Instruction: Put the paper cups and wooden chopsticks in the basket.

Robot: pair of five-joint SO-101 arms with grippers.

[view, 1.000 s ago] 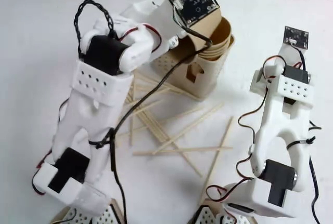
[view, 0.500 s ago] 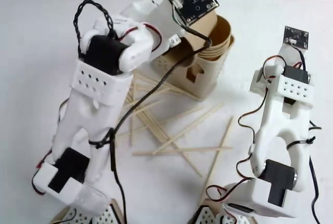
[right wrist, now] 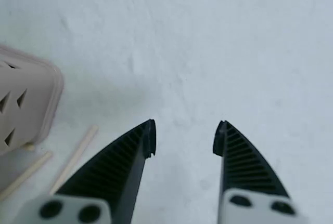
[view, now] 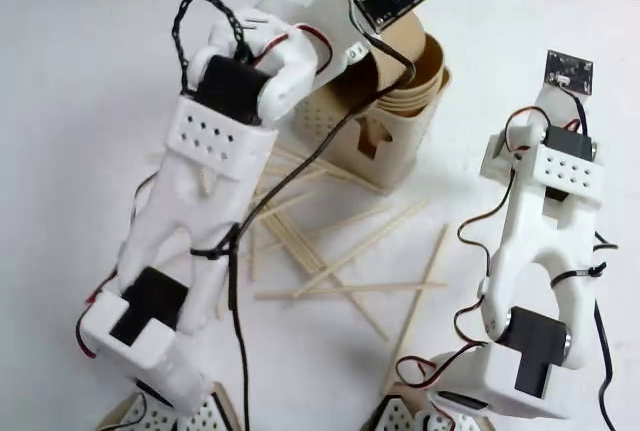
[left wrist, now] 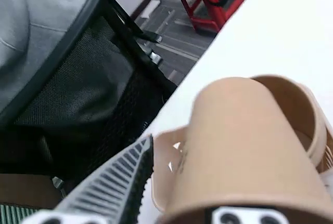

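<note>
My left gripper (view: 372, 39) is over the beige basket (view: 385, 146) at the back of the table, shut on a brown paper cup (left wrist: 244, 146). That cup (view: 400, 46) lies tilted, mouth toward my left gripper, beside the stacked paper cups (view: 420, 86) standing in the basket. One ribbed finger (left wrist: 117, 187) presses its side; the other is hidden. Several wooden chopsticks (view: 335, 251) lie scattered on the white table in front of the basket. My right gripper (right wrist: 183, 140) hangs open above bare table to the right of the basket, with nothing between its fingers.
The basket's perforated corner (right wrist: 23, 99) and two chopstick ends (right wrist: 73, 159) lie close to my right gripper. A dark chair and a red frame (left wrist: 208, 0) stand beyond the table's far edge. Both arm bases sit at the table's near edge.
The left arm has swung a little to the right and farther back, carrying the held cup along over the basket. The right arm has not moved.
</note>
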